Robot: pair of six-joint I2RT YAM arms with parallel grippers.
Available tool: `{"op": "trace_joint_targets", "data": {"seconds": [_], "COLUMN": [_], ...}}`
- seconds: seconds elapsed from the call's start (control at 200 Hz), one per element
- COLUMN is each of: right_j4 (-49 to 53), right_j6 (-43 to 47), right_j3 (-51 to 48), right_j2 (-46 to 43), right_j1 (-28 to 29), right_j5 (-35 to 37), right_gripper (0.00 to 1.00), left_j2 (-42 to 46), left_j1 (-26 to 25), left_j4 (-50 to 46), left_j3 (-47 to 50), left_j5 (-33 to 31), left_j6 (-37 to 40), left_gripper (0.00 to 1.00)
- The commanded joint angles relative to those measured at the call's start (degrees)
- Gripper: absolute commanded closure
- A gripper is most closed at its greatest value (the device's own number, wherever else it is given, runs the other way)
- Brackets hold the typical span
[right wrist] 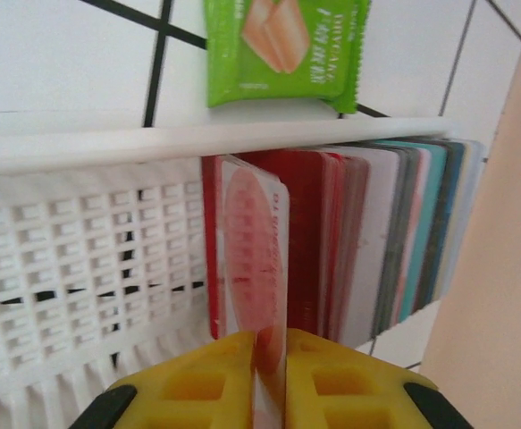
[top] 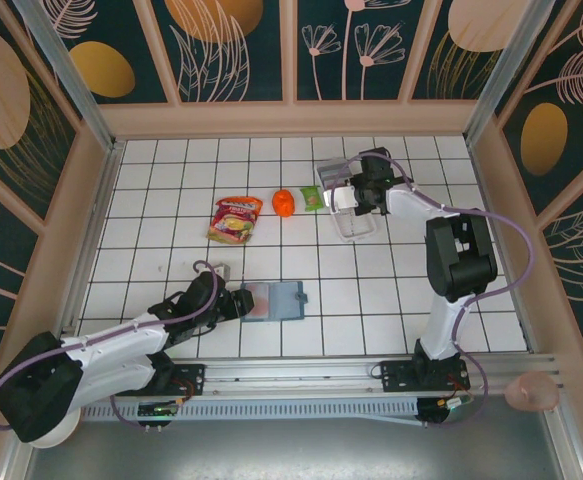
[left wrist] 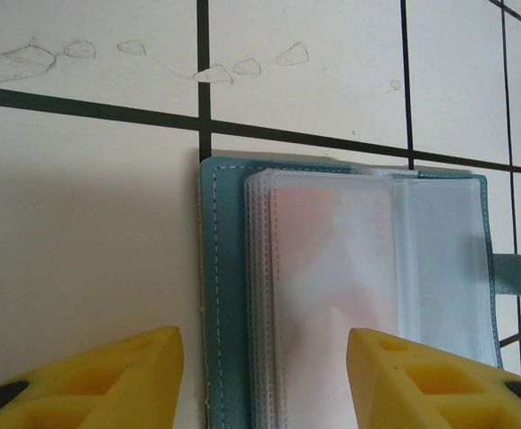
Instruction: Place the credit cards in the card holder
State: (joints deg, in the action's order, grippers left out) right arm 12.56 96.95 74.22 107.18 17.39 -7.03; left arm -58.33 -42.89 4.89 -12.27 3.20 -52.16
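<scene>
The card holder (top: pixel 276 300) lies open on the tiled floor, a dark teal wallet with clear sleeves (left wrist: pixel 331 295) facing up. My left gripper (top: pixel 233 302) stands open at its left edge; one yellow finger (left wrist: pixel 108 375) is over the bare tile and the other (left wrist: pixel 421 380) over the sleeves. My right gripper (right wrist: pixel 269 357) is shut on a whitish credit card (right wrist: pixel 256 241) with red marks, held edge-on in the white basket (right wrist: pixel 81 232). More credit cards (right wrist: pixel 376 232) stand in a row just to its right. In the top view my right gripper (top: pixel 349 195) is over the basket's middle.
A green snack packet (right wrist: pixel 282 49) lies just beyond the basket (top: pixel 351 215). An orange object (top: pixel 283 203) and a red-and-yellow snack bag (top: pixel 235 219) lie to the left of it. Wooden walls (top: pixel 291 118) close in the tiled floor.
</scene>
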Motion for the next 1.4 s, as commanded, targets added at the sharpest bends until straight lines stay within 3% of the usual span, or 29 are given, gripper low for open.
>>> {"op": "trace_joint_targets", "data": {"seconds": [0.0,0.345,0.405,0.48,0.545,0.711,0.851,0.971,1.151,1.396], "right_j4": [-1.7,-1.4,-0.6,-1.4,-3.9,-8.2,-9.4,-11.7,-15.2,-15.7], "right_j6": [-0.8,-1.2,-1.1,-1.3,-1.0,-0.9,0.1,-0.1,0.6,0.2], "right_j3": [2.4,2.2,2.3,1.6,0.6,0.1,0.9,1.3,2.3,3.4], "right_j2": [0.3,0.9,0.9,0.8,1.2,3.5,5.9,7.1,9.7,8.6], "right_j1": [-0.6,-0.8,-0.7,-0.7,-0.7,-0.6,-0.3,0.0,0.1,-0.1], "right_j5": [-0.4,-0.9,-1.3,-1.8,-1.2,-0.8,-0.4,-0.7,0.9,0.4], "right_gripper": [0.83,0.84,0.73,0.47,0.32,0.23,0.06,0.01,0.01,0.08], "left_j2": [-0.6,-1.1,-1.1,-1.2,-1.3,-1.7,-1.7,-1.7,-1.8,-1.8], "left_j1": [-0.3,-0.3,-0.3,-0.3,-0.3,-0.3,-0.3,-0.3,-0.3,-0.3], "left_j4": [0.7,0.9,0.9,0.9,1.1,1.0,0.7,0.3,0.0,0.2], "left_j3": [-0.9,-0.8,-0.7,-0.8,-0.7,-0.8,-0.9,-0.9,-1.1,-1.0], "left_j5": [0.7,0.6,0.5,0.5,0.5,0.3,0.0,-0.5,-0.6,-0.5], "left_j6": [-0.3,-0.3,-0.2,-0.2,-0.2,-0.2,-0.2,-0.4,-0.5,-0.7], "left_gripper": [0.48,0.49,0.49,0.49,0.49,0.49,0.49,0.49,0.49,0.49]}}
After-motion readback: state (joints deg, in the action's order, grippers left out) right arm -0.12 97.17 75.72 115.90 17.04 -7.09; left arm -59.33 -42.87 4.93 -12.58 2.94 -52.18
